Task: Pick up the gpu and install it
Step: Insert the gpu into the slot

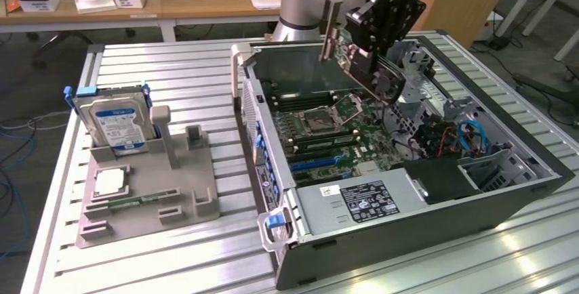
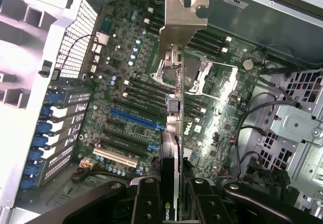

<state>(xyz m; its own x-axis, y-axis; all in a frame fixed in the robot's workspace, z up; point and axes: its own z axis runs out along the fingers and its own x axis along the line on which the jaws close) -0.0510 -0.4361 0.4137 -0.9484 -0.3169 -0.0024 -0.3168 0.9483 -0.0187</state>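
Note:
My gripper (image 1: 369, 50) is shut on the gpu (image 1: 362, 70), a green card with a black fan and a silver end bracket. It holds the card on edge and tilted in the air, above the open computer case (image 1: 506, 192) and over the motherboard (image 1: 330, 135). In the wrist view the gpu (image 2: 177, 108) appears edge-on, its bracket (image 2: 182, 17) at the far end, and my fingers (image 2: 146, 201) clamp both faces. The card hangs clear of the board, over the CPU socket (image 2: 194, 75) and well away from the blue expansion slot (image 2: 135, 119).
A grey fixture (image 1: 186, 202) at the exterior view's left holds a silver hard drive (image 1: 116, 121) with a blue label, a processor (image 1: 108, 182) and a memory stick (image 1: 135, 202). Inside the case are the power supply (image 1: 362, 199), drive cages (image 1: 493, 165) and cables (image 1: 470, 135).

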